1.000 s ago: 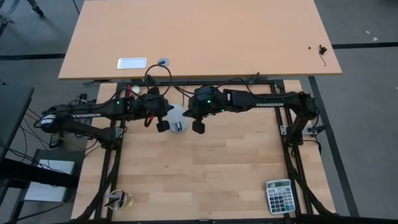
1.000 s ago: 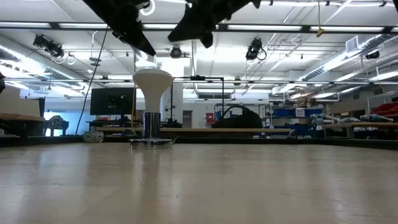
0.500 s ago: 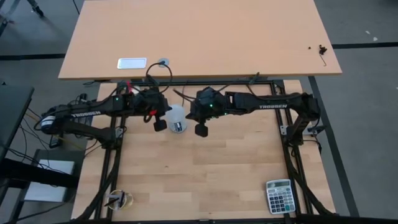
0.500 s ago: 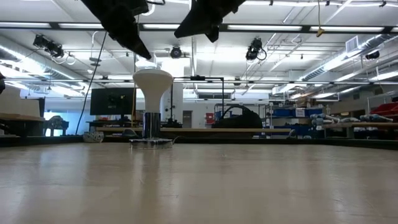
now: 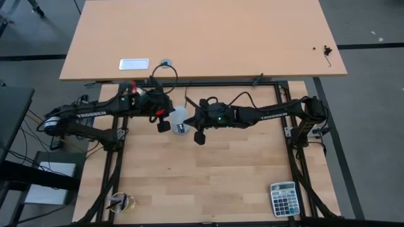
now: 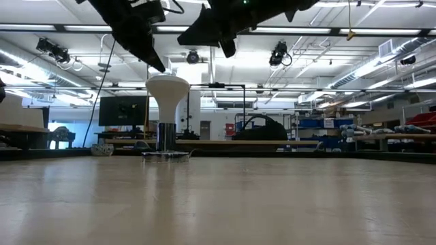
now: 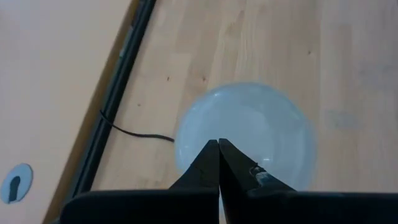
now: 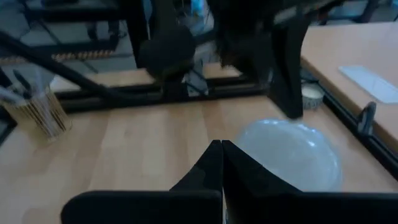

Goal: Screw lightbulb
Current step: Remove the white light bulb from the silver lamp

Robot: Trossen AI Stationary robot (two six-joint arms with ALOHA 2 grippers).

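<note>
I am watching both arms reaching in from opposite sides, stretched nearly level over the far part of the wooden table [image 5: 208, 176]. The left gripper [image 5: 163, 127] is hanging just beside the lightbulb [image 5: 179, 118] on its left, raised above it and touching nothing. Its fingers [image 7: 208, 171] are pressed together to a single dark seam in the left wrist view, holding nothing. The right gripper [image 5: 199, 137] is hanging just to the bulb's right, also raised clear of it, wrist angled down toward the table. Its fingers [image 8: 214, 165] are likewise closed flat against each other and empty.

The lightbulb is standing upright between the two grippers, near the table's far edge, its narrow end down. In the low view it is showing a smooth white rounded head [image 6: 167, 87] tapering down a neck to a greyish metal base [image 6: 165, 136], which is sitting in a flat round disc [image 6: 165, 156] on the table. From the wrist views its face is looking pale, matte and round, like frosted glass.

The table is pale planked wood with visible grain. A calculator [image 5: 283, 198] is lying at the near right corner, well apart. Beyond the black frame, a second, plain tan table [image 5: 208, 38] is standing.
</note>
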